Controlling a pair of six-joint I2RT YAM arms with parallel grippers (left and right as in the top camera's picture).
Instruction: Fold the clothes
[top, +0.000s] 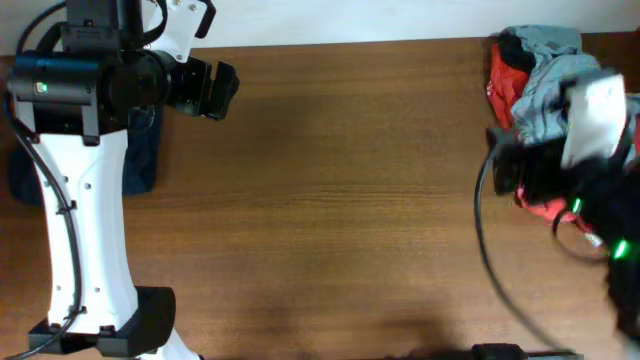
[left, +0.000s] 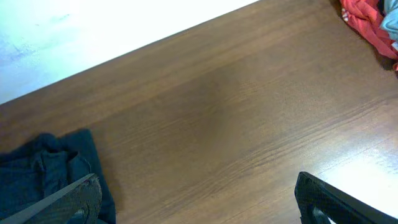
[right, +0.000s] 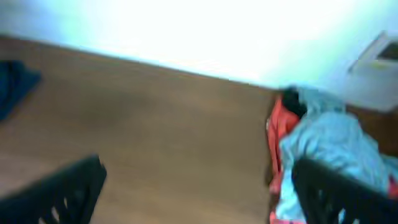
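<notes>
at the left edge of the brown wooden table (top: 330, 200), big dark navy soft cloth garment (top: 145, 150), likely put aside. far right, pale grey-blue cloth (top: 545, 85) heaped on red cloth (top: 500, 80), waiting. left gripper (left: 198, 180) wide open, empty. right gripper (right: 198, 168) open by the heap, maybe to grab.

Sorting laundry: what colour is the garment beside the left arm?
Dark navy garment, clearest in the left wrist view.

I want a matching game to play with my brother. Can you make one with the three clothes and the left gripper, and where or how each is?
1 navy garment
2 red garment
3 grey-blue garment
4 left gripper

A on top of the red one
B jaws wide apart, holding nothing
C alone on the left side
D underneath, in the right-hand heap

Pairs: 1-C, 2-D, 3-A, 4-B
</notes>
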